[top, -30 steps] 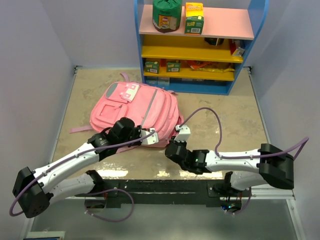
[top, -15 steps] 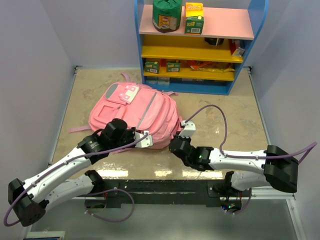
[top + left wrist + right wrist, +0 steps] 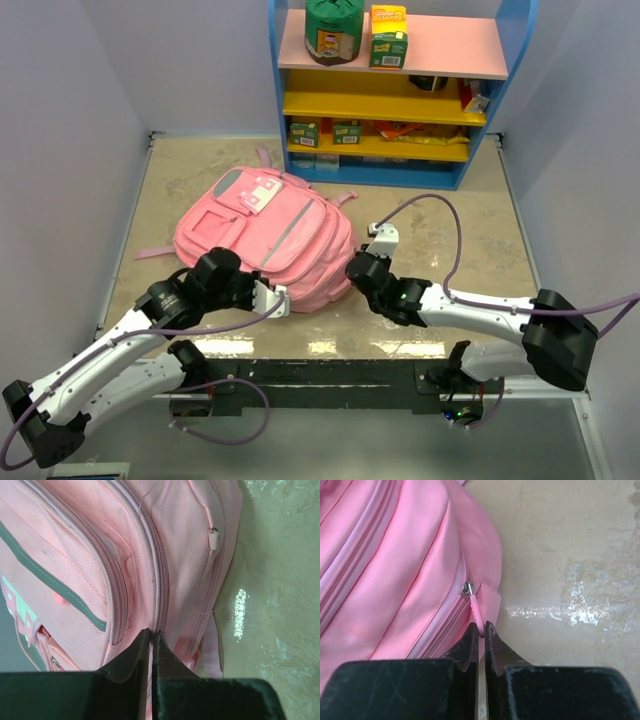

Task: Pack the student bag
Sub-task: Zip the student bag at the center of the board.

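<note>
The student bag (image 3: 262, 232), a soft pink backpack with a grey stripe, lies flat on the table left of centre. My left gripper (image 3: 274, 298) is at its near edge. In the left wrist view the left gripper (image 3: 151, 633) is shut on a thin fold of the student bag (image 3: 125, 545) beside a zip seam. My right gripper (image 3: 352, 270) is at the bag's right edge. Close up, the right gripper (image 3: 481, 626) is shut on a pink zip pull (image 3: 476, 607) that hangs from a metal slider (image 3: 467, 588).
A blue shelf unit (image 3: 392, 90) with pink and yellow boards stands at the back and holds a green tub (image 3: 332, 30) and small boxes. Walls close in the beige table (image 3: 460, 230) on the left and right. A white zip pull (image 3: 214, 537) shows on the bag.
The left gripper drew back toward the near left with the bag's edge. The right gripper moved away and to the right with the zip pull. The bag shifted and turned slightly clockwise.
</note>
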